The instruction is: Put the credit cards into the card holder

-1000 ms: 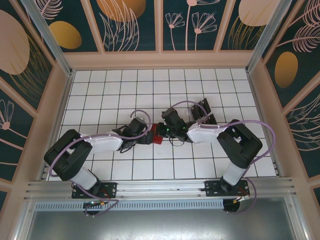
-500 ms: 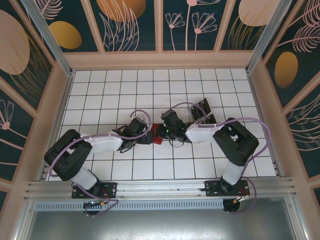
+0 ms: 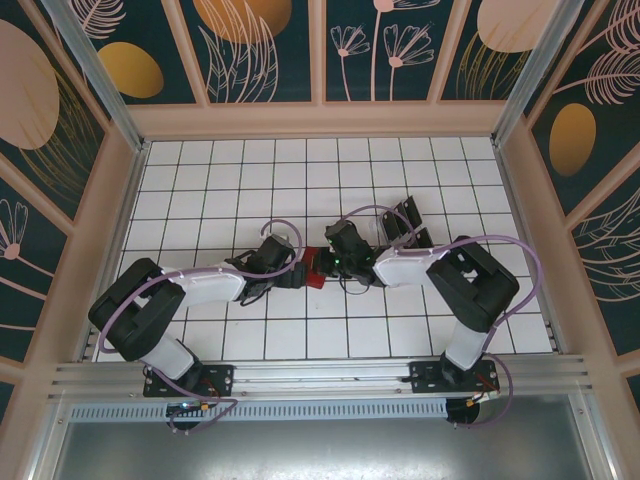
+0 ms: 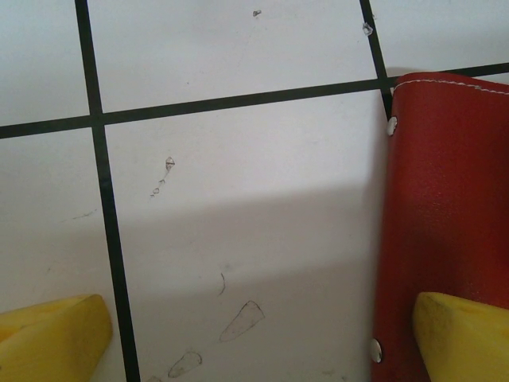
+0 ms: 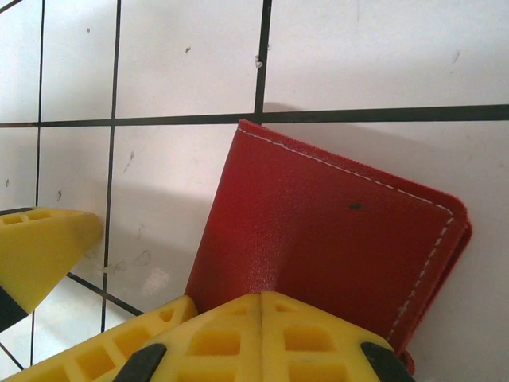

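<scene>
The red card holder is lying flat on the white tiled desk, pretty much dead centre, right between the two arms. The left tool is spread as wide as it goes and has got nothing in it. In the left wrist view one yellow finger sits over the holder's near corner and the other is over bare tile, well off to the side. The right tool is closed up tight. In the right wrist view its two tips meet right at the edge of the holder, which sits skewed to the tile lines. It's hard to say whether they're pressing on it or just over it. The dark credit cards are further back on the right, partly behind the right arm.
</scene>
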`<state>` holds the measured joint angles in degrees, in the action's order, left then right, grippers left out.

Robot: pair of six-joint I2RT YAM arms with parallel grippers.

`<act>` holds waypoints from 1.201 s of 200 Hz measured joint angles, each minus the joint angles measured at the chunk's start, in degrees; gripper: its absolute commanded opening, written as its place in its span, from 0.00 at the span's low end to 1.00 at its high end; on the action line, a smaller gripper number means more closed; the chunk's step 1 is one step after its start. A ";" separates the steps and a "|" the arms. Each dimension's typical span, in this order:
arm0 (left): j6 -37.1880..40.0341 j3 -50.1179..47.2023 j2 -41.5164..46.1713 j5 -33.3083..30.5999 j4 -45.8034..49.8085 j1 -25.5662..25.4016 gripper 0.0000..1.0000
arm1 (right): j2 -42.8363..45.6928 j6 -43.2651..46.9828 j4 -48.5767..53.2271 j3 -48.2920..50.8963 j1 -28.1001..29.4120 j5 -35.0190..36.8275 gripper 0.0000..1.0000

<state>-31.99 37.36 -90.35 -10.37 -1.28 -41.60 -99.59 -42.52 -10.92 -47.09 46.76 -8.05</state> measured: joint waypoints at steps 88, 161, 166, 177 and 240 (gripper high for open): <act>0.00 0.15 -0.20 -0.22 0.00 -0.11 0.98 | 0.96 0.00 0.42 0.13 -0.59 0.42 0.00; 0.00 0.20 -0.26 -0.42 -0.02 -0.22 0.98 | -0.35 0.00 -1.01 0.13 -1.05 0.44 0.00; 0.00 0.20 -0.28 -0.42 -0.02 -0.24 0.99 | -0.50 -0.02 -1.29 0.13 -1.03 0.42 0.00; 0.00 0.22 -0.33 -0.46 -0.02 -0.31 0.98 | -0.83 0.00 -1.77 0.13 -1.03 0.42 0.00; 0.00 0.37 -0.46 -0.61 0.00 -0.33 0.99 | -1.09 -0.02 -2.38 0.13 -0.74 0.66 0.00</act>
<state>-31.99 37.74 -90.80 -10.98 -1.28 -41.93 -100.68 -42.54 -13.30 -46.96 46.02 -7.40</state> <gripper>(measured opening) 0.985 0.046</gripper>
